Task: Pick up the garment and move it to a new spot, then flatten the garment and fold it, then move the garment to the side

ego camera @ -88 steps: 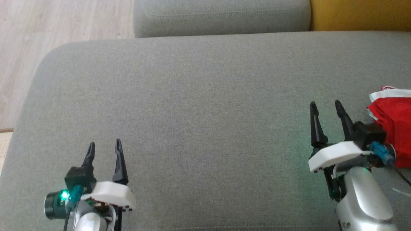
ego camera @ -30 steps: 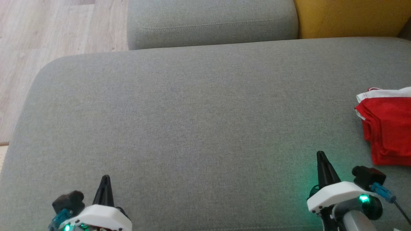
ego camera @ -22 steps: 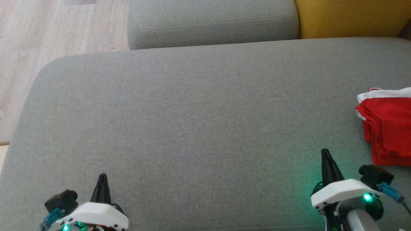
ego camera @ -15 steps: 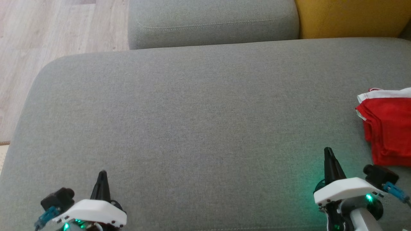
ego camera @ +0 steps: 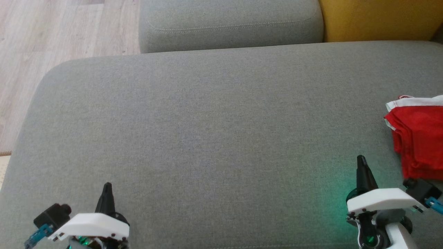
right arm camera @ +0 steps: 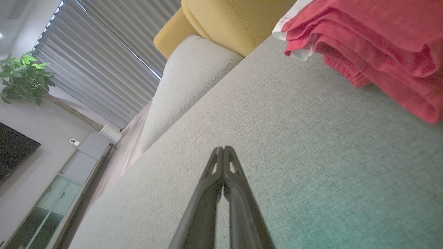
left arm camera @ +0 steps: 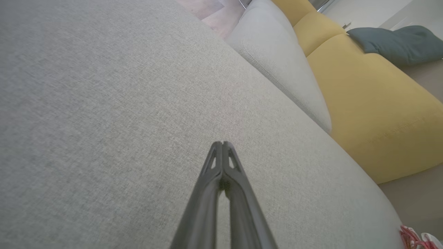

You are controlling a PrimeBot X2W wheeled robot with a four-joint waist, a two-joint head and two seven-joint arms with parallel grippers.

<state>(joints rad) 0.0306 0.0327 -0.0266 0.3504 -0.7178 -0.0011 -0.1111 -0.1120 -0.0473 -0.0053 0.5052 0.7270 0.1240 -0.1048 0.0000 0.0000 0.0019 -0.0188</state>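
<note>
Garment, red with a white edge, lies folded in layers at the right edge of the grey seat cushion; the head view cuts it off at the frame. The right gripper hovers just beside it on its left, not touching it. The left gripper sits well apart at the lower left.

From the head, each gripper shows as a single dark point. The wrist views make it plain that both pairs of fingers are pressed together tip to tip and hold nothing.

The right wrist view shows the stacked folds of the cloth from the side, with a yellow cushion behind, slatted blinds and a leafy plant. The left wrist view catches a sliver of red at its bottom right corner and a teal pillow on yellow upholstery. The head view adds the wooden floor.
</note>
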